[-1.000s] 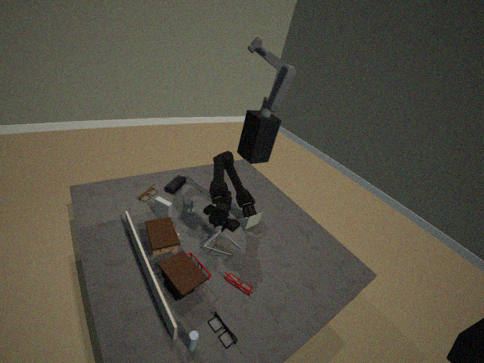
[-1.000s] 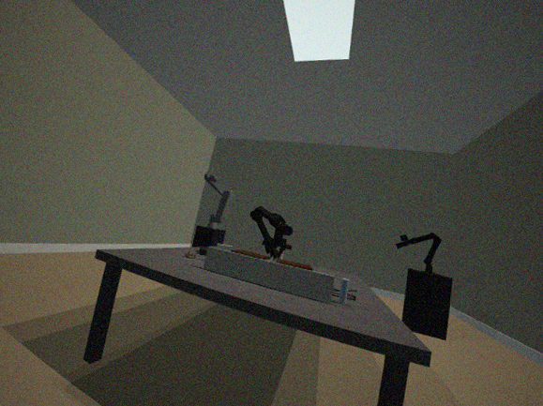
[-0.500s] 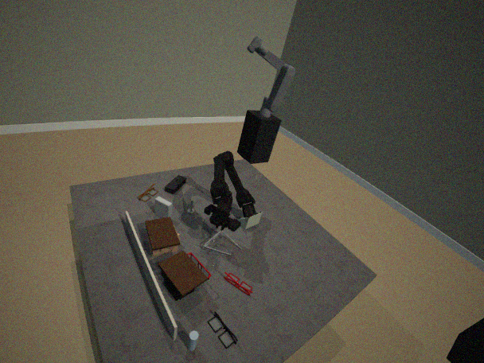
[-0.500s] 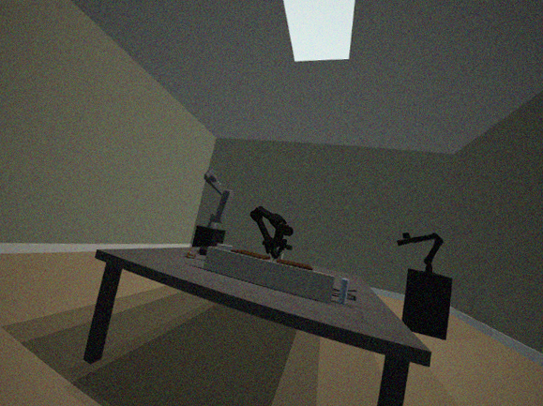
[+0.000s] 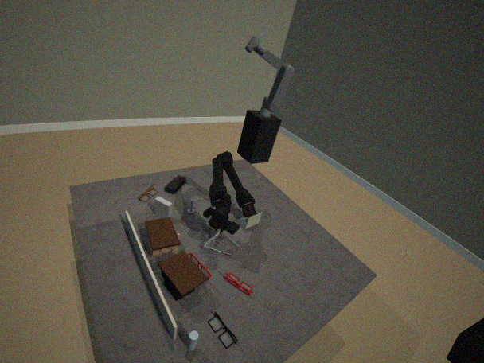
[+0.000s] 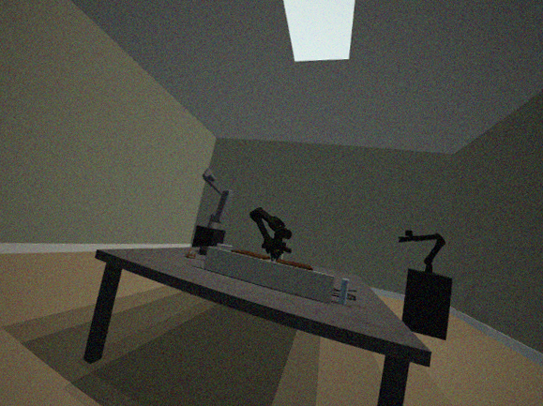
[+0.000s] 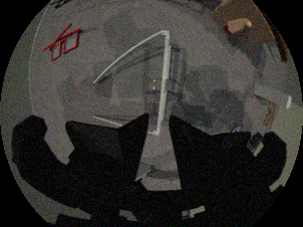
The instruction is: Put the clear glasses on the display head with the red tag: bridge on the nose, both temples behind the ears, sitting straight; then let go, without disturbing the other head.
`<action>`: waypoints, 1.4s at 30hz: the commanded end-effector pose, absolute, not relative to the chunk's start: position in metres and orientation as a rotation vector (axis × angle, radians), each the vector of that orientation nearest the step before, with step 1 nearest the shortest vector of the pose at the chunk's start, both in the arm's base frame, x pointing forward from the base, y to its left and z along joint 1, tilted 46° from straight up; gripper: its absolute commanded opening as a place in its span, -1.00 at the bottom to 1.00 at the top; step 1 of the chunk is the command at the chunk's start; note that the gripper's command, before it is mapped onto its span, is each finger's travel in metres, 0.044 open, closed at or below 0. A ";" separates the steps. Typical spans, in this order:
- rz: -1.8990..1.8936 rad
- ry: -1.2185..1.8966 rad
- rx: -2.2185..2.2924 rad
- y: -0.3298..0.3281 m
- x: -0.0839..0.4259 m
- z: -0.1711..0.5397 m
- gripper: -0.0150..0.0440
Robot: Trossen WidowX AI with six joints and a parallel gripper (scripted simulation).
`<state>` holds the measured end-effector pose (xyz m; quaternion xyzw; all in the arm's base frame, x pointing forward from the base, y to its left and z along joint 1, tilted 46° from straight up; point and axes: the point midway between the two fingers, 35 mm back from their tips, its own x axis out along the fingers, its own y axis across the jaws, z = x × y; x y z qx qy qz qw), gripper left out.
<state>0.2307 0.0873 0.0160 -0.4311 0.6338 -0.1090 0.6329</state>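
The clear glasses (image 5: 212, 240) (image 7: 164, 80) rest on the table with pale front bar and both temples spread. My gripper (image 5: 220, 230) (image 6: 274, 258) (image 7: 158, 117) points down just over one end of the front bar. Its fingers are partly open with a gap between them; the bar's end shows at the fingertips, not clamped. One brown-topped display head (image 5: 162, 232) (image 7: 245, 12) has a bare face with its nose showing; a small red patch shows beside the nose in the wrist view. The other display head (image 5: 183, 272) has red glasses at its face. I cannot tell for certain which head carries the tag.
Red glasses (image 5: 239, 282) (image 7: 65, 46) and black glasses (image 5: 224, 330) lie on the table. A long pale panel (image 5: 151, 275) (image 6: 270, 275) stands behind the heads, with a pale cylinder (image 5: 193, 340) (image 6: 343, 292) at its end. Brown glasses (image 5: 148, 193), a dark case (image 5: 175, 184) and a white block (image 5: 163, 201) are farther back.
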 end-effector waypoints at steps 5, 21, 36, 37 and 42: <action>-0.249 1.451 -0.993 0.075 0.234 0.007 -0.08; -0.253 1.450 -0.996 0.055 0.238 -0.007 -0.08; -0.254 1.452 -0.991 0.056 0.236 -0.009 -0.24; -0.254 1.452 -0.991 0.056 0.236 -0.009 -0.26; -0.254 1.452 -0.991 0.056 0.236 -0.009 -0.38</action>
